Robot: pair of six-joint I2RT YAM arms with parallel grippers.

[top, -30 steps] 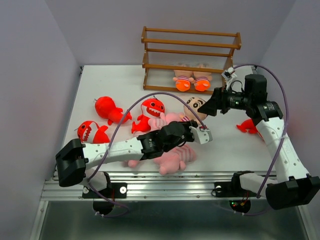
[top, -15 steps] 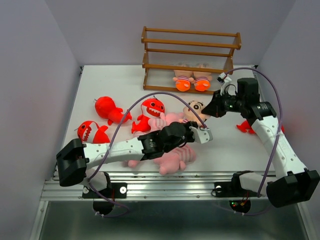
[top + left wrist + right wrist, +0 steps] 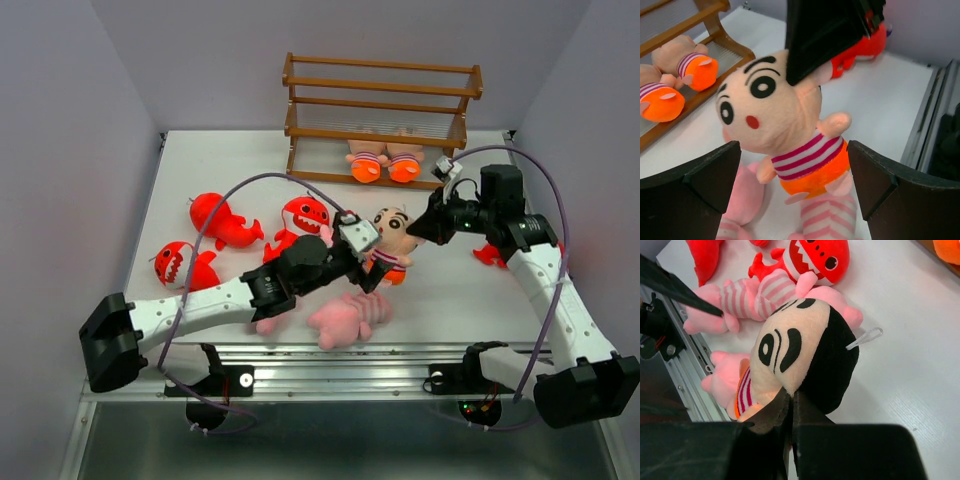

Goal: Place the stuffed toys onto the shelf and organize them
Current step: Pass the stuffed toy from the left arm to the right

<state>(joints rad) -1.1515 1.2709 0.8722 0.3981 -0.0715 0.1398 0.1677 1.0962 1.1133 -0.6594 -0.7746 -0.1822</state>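
While the right gripper (image 3: 790, 399) is pinched shut on the head of a striped doll (image 3: 775, 110), the left gripper (image 3: 793, 175) stands spread wide. It has one finger on either side of the doll's body and holds nothing.

The doll hangs upright at the middle of the top view, just above the pink toys (image 3: 345, 318), with the red sharks (image 3: 305, 215) to its left. The shelf (image 3: 385, 66) stands at upper centre. Two like dolls (image 3: 385, 165) lie on its bottom tier, right of middle, feet outward.

Step judged: a hand-off between arms, with the right alone carrying the doll.

Next move, likely: carry the doll up-frame to the bottom tier, left of the pair. The hold is only a small pinch of head plush, so the doll may swing or slip. The left fingers need to draw clear first.
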